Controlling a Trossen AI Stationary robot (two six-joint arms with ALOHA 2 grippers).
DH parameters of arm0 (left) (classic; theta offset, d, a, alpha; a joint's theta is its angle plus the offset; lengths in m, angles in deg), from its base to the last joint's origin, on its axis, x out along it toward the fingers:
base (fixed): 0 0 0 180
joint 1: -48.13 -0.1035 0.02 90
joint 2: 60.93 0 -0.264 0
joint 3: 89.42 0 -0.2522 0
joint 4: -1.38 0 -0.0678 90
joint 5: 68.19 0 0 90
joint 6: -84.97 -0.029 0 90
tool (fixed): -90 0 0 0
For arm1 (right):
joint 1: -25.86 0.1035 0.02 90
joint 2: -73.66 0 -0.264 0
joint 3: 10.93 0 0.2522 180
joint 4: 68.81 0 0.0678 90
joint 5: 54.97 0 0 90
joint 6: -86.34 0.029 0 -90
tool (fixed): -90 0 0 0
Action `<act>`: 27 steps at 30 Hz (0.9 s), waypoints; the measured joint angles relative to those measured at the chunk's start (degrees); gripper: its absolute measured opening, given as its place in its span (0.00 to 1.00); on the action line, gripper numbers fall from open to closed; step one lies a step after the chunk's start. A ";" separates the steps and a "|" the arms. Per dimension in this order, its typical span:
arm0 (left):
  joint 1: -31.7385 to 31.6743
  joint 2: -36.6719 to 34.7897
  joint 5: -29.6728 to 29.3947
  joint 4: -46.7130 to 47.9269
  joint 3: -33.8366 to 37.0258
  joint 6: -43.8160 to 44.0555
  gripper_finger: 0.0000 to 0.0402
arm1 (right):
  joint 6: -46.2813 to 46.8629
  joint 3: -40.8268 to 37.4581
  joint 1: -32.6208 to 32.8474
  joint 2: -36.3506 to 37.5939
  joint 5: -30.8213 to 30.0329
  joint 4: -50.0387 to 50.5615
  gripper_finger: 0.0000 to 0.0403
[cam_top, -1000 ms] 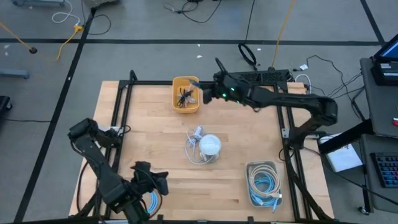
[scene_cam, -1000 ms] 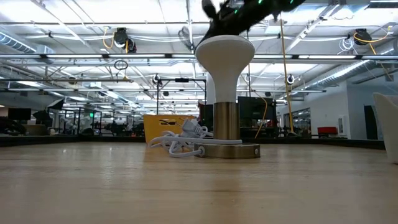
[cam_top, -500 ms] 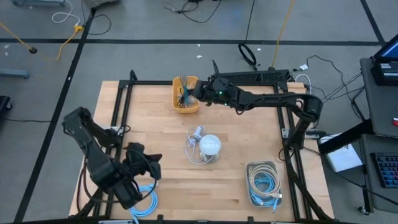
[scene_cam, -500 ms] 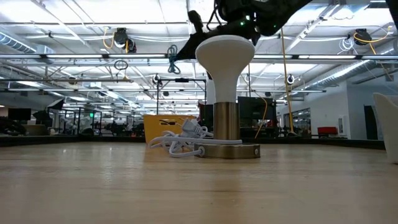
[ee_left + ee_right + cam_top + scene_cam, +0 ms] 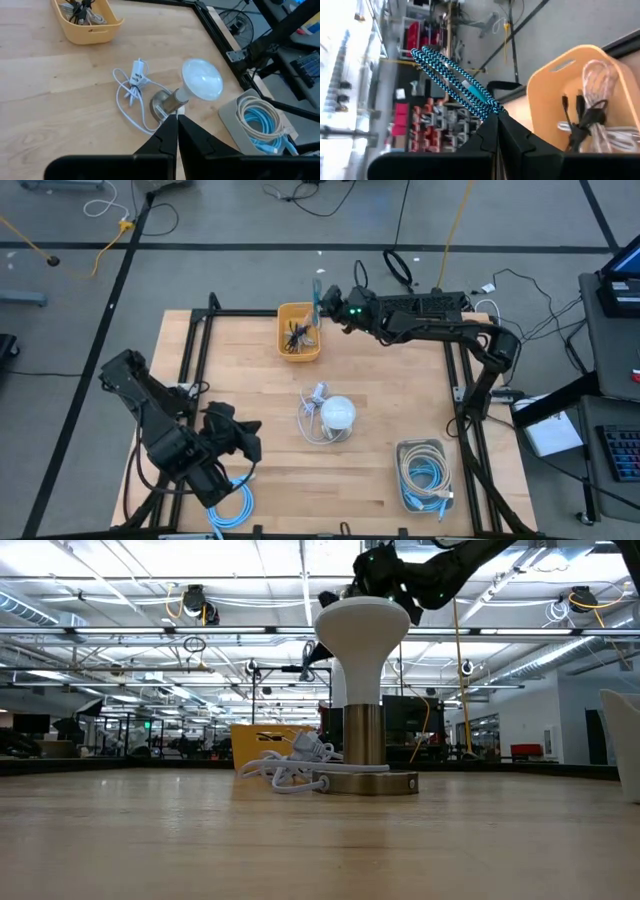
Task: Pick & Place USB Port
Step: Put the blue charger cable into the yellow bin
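Note:
My right gripper (image 5: 322, 308) is at the far right corner of the yellow bin (image 5: 283, 330), shut on a folded blue-and-black braided USB cable (image 5: 455, 75). That cable (image 5: 317, 288) sticks out past the fingertips. The bin (image 5: 560, 80) holds dark and pale cables. My left gripper (image 5: 250, 445) hangs shut and empty over the near left of the table, and it shows shut in the left wrist view (image 5: 176, 120). A light blue cable (image 5: 235, 505) lies coiled on the table near it. My right gripper pinches one end of the folded braided bundle (image 5: 490, 106) between its two fingers. The fingers come about level from the table's right side. The bundle is lifted clear and juts out beyond the fingertips, several strands side by side.
A white-headed lamp (image 5: 338, 414) stands mid-table on a metal base, and its white cord (image 5: 132, 87) is bundled beside it. A grey tray (image 5: 402, 455) with coiled cables sits near right. A black frame edges the table.
My right gripper has rolled its wrist, sunk, and shifted from over the bin toward its far right corner. The braided cable went with it and now points toward the far edge. My left gripper has risen and drawn away from the near edge, off the light blue cable.

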 joint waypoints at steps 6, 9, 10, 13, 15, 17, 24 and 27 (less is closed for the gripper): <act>-0.96 0.00 0.23 -0.09 0.00 -1.90 0.01 | 1.26 -0.22 1.20 -4.32 2.80 3.32 0.00; -1.30 0.00 0.40 -0.34 0.00 -1.93 0.03 | 2.98 -0.05 2.83 -6.99 2.83 0.43 0.00; -1.33 0.00 0.56 -0.45 0.00 -1.91 0.04 | 3.05 -0.01 3.25 -7.90 3.03 -0.82 0.00; -1.28 0.00 0.99 -0.95 0.00 -1.91 0.05 | 3.98 -0.16 4.41 -9.61 3.08 -1.85 0.00; -0.99 0.00 1.02 -1.65 0.00 -1.91 0.03 | 4.22 -0.05 4.69 -10.48 2.97 -3.11 0.00; -0.76 0.00 1.00 -2.04 0.00 -1.91 0.01 | 4.20 -0.02 4.70 -10.75 2.95 -2.09 0.00; -0.53 0.00 0.98 -3.76 0.00 -2.99 0.05 | 2.74 -0.07 4.24 -10.83 0.42 -1.57 0.00; -0.53 0.00 0.98 -4.21 0.00 -3.12 0.05 | 2.78 -0.07 3.63 -10.83 -0.04 -1.72 0.00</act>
